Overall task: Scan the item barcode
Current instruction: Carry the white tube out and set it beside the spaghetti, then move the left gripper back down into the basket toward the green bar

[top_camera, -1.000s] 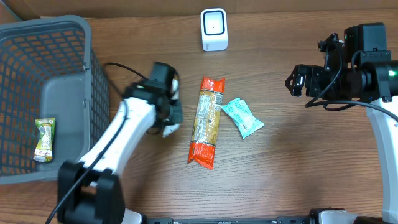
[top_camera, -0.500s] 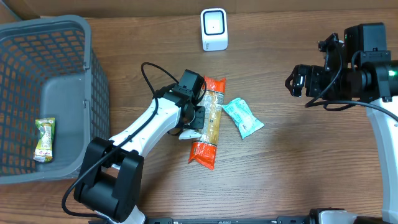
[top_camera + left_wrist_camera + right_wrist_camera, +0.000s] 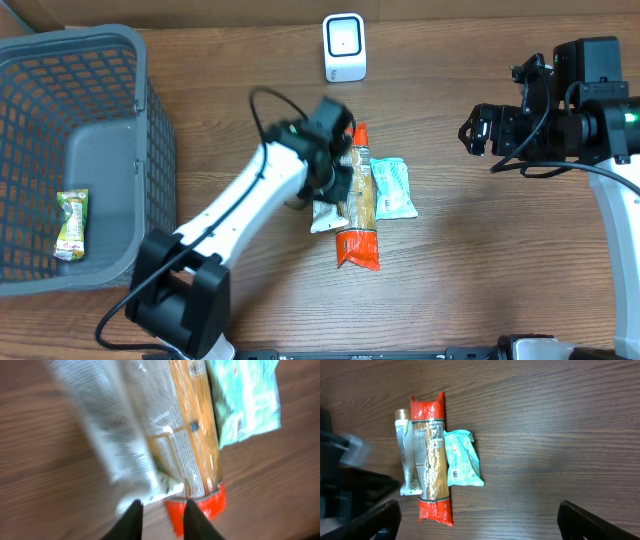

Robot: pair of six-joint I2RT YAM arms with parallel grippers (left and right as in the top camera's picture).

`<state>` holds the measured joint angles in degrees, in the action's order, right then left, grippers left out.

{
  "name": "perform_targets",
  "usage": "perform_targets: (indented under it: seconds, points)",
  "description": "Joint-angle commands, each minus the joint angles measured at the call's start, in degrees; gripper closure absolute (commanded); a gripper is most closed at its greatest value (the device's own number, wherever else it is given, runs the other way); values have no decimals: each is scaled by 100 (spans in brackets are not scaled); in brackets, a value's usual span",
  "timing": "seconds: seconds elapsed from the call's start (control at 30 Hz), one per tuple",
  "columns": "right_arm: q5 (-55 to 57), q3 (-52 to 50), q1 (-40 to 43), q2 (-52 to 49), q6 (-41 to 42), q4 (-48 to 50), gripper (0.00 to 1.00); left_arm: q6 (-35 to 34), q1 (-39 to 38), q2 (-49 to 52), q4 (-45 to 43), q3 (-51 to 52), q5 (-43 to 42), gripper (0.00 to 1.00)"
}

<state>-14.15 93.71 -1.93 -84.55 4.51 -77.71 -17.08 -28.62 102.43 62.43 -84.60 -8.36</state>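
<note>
Beside the pasta packet [image 3: 431, 460] lies the white pouch [image 3: 409, 455], probably light, limp, slick: pinch mid-length; my left hand [image 3: 162, 517] stands slightly parted, empty.

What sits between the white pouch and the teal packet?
The long orange-ended pasta pack, flanked closely by the white pouch and the teal packet; the right wrist view shows it best.

left end effector [image 3: 338, 182] moved right, jaws parted | white pouch [image 3: 324, 215] landed left of pasta packet [image 3: 358, 205] | pasta packet shoved right against teal packet [image 3: 393, 188]
</note>
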Motion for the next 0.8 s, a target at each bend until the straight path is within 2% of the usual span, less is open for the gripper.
perform_targets:
  seconds: [0.0,0.17,0.27,0.37,0.53,0.77]
  points:
    - [-7,-2,-26,20,11,-9,0,85,463,-33,664,-1440,627,75]
    - [-4,-2,-26,20,9,-42,0,188,1268,-35,2175,-3574,1161,60]
    - [-4,-2,-26,20,-9,-35,0,195,1910,-44,2883,-4559,1294,58]
    - [-4,-2,-26,20,-9,0,0,361,2765,-170,3438,-5084,1370,61]
    - [-4,-2,-26,20,-9,20,0,546,3862,-586,3438,-4693,1519,60]
    - [-7,-2,-26,20,-9,74,0,555,5648,-739,3119,-3423,1412,59]
